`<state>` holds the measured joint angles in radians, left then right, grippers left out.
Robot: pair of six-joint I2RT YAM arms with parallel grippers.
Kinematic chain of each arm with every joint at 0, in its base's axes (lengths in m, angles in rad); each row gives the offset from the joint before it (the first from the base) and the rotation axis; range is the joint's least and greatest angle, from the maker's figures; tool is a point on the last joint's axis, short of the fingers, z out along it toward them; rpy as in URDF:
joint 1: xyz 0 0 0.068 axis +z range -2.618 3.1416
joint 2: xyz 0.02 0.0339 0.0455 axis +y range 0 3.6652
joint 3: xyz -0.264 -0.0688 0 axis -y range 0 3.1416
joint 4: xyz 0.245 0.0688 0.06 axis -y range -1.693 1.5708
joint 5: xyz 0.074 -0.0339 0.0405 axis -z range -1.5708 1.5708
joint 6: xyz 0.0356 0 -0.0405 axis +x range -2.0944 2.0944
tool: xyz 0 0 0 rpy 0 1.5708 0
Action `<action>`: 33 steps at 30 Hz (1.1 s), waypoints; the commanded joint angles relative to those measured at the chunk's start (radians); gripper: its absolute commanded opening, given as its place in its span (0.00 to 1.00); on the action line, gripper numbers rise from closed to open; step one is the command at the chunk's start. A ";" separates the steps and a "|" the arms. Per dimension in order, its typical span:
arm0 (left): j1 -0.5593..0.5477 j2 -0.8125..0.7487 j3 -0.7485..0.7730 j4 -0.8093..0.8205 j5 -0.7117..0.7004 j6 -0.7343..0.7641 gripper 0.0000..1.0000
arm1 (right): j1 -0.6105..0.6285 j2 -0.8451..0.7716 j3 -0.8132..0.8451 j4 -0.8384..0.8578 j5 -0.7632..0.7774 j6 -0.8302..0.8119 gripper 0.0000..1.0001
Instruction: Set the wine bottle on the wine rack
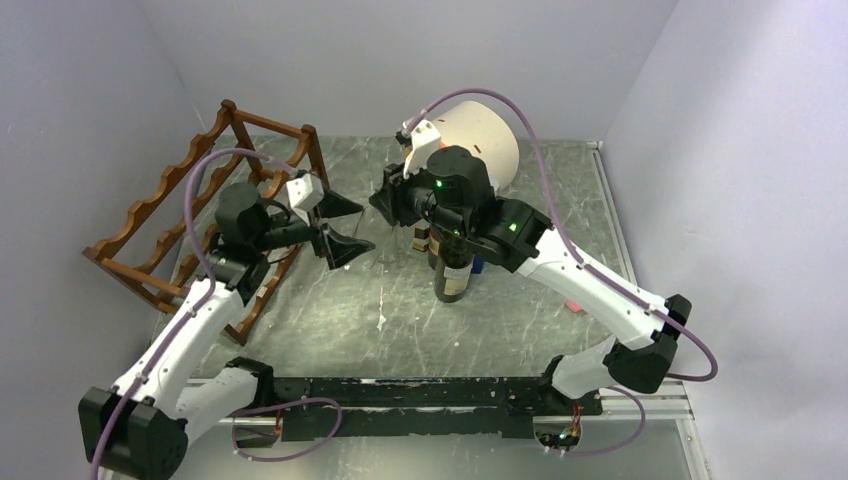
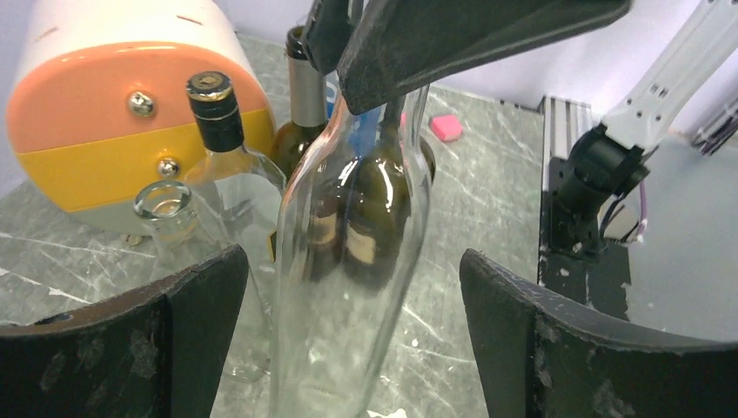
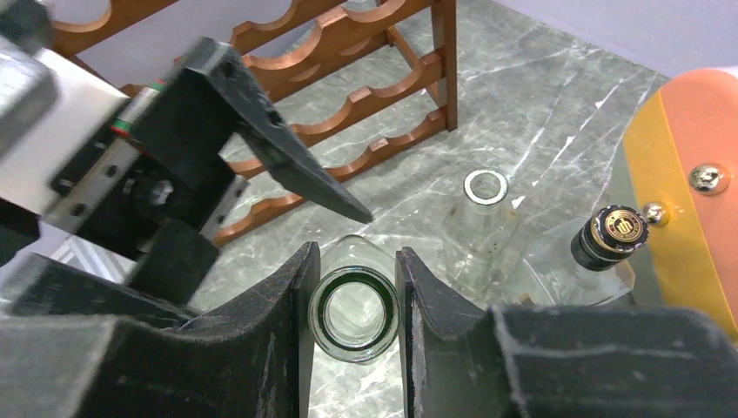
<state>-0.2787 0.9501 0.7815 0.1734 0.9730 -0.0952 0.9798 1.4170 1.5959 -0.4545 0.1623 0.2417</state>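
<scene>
A clear glass wine bottle [image 2: 348, 261] is held upright in the air. In the right wrist view I look down on its open mouth [image 3: 355, 313]. My right gripper [image 3: 357, 266] is shut on its neck from the side; its dark fingers [image 2: 452, 35] show at the top of the left wrist view. My left gripper [image 2: 352, 270] is open, one jaw on each side of the bottle's body, apart from the glass. The reddish-brown wine rack [image 1: 190, 215] stands at the left behind the left gripper [image 1: 352, 226] and also shows in the right wrist view [image 3: 348, 104]. The bottle's base is out of view.
A dark labelled wine bottle [image 1: 452, 265] stands just behind the clear one. A square clear bottle with a black cap [image 2: 218, 131] and a small open clear bottle [image 2: 165, 205] stand by an orange, yellow and white drum [image 1: 480, 140]. A pink block [image 2: 448, 128] lies further right.
</scene>
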 commanded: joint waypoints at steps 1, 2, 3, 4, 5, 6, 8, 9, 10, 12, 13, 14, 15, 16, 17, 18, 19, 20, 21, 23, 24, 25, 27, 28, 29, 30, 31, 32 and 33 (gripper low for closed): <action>-0.061 0.065 0.074 -0.121 -0.020 0.246 0.95 | -0.012 -0.053 0.048 0.067 -0.043 0.030 0.00; -0.065 0.077 0.076 -0.126 -0.020 0.258 0.95 | -0.013 -0.058 0.048 0.065 -0.047 0.031 0.00; -0.068 0.082 0.074 -0.126 -0.020 0.265 0.94 | -0.014 -0.064 0.047 0.065 -0.052 0.032 0.00; -0.070 0.083 0.068 -0.120 -0.016 0.271 0.94 | -0.014 -0.069 0.045 0.065 -0.058 0.034 0.00; -0.073 0.080 0.061 -0.111 -0.013 0.274 0.93 | -0.016 -0.073 0.044 0.066 -0.062 0.035 0.00; -0.078 0.076 0.051 -0.090 -0.007 0.275 0.93 | -0.017 -0.078 0.041 0.066 -0.065 0.038 0.00; -0.092 0.066 0.029 -0.053 0.003 0.275 0.89 | -0.018 -0.089 0.035 0.067 -0.069 0.042 0.00; -0.099 0.057 0.015 -0.033 0.008 0.277 0.86 | -0.021 -0.094 0.032 0.069 -0.071 0.048 0.00; -0.106 0.049 0.000 -0.012 0.017 0.281 0.84 | -0.023 -0.101 0.027 0.072 -0.077 0.053 0.00; -0.126 0.044 -0.022 0.045 0.024 0.282 0.76 | -0.028 -0.110 0.014 0.079 -0.095 0.065 0.00; -0.135 0.044 -0.025 0.061 0.023 0.285 0.70 | -0.029 -0.115 0.008 0.083 -0.102 0.070 0.00; -0.141 0.048 -0.020 0.072 0.018 0.289 0.61 | -0.031 -0.119 0.003 0.086 -0.107 0.077 0.00; -0.147 0.056 -0.012 0.075 0.017 0.296 0.49 | -0.033 -0.123 0.001 0.083 -0.108 0.082 0.00; -0.151 0.063 0.010 0.061 0.018 0.317 0.36 | -0.035 -0.126 0.002 0.078 -0.109 0.088 0.00; -0.154 0.073 0.030 0.039 0.013 0.343 0.21 | -0.036 -0.127 0.006 0.068 -0.108 0.093 0.00; -0.155 0.082 0.052 0.017 0.002 0.377 0.09 | -0.036 -0.129 0.011 0.059 -0.108 0.099 0.00; -0.157 0.091 0.071 -0.003 -0.011 0.403 0.07 | -0.036 -0.135 0.017 0.042 -0.116 0.101 0.00; -0.158 0.093 0.088 -0.028 -0.023 0.435 0.07 | -0.037 -0.138 0.023 0.023 -0.129 0.099 0.17; -0.160 0.093 0.108 -0.045 -0.039 0.472 0.07 | -0.037 -0.142 0.029 0.001 -0.139 0.093 0.30; -0.161 0.089 0.144 -0.075 -0.093 0.544 0.07 | -0.037 -0.156 0.040 -0.061 -0.138 0.086 0.60; -0.162 0.086 0.164 -0.090 -0.120 0.580 0.07 | -0.037 -0.166 0.044 -0.089 -0.133 0.081 0.68; -0.163 0.081 0.181 -0.095 -0.150 0.609 0.07 | -0.038 -0.175 0.049 -0.120 -0.124 0.079 0.73; -0.163 0.073 0.205 -0.092 -0.196 0.686 0.07 | -0.037 -0.182 0.074 -0.188 -0.096 0.093 0.76; -0.164 0.068 0.212 -0.087 -0.216 0.729 0.07 | -0.037 -0.174 0.104 -0.236 -0.080 0.102 0.76; -0.165 0.064 0.217 -0.079 -0.238 0.771 0.07 | -0.037 -0.159 0.143 -0.288 -0.069 0.112 0.76; -0.165 0.061 0.222 -0.074 -0.256 0.816 0.07 | -0.037 -0.142 0.184 -0.340 -0.058 0.122 0.75; -0.166 0.058 0.227 -0.068 -0.272 0.867 0.07 | -0.038 -0.124 0.217 -0.379 -0.054 0.135 0.75; -0.167 0.055 0.229 -0.065 -0.283 0.919 0.07 | -0.038 -0.113 0.241 -0.403 -0.058 0.145 0.75; -0.168 0.053 0.231 -0.077 -0.285 1.019 0.07 | -0.038 -0.106 0.255 -0.414 -0.071 0.150 0.75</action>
<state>-0.4355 1.0348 0.9642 0.0402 0.7586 0.6090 0.9436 1.2819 1.7660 -0.7170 0.0807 0.3477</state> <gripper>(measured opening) 0.620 0.750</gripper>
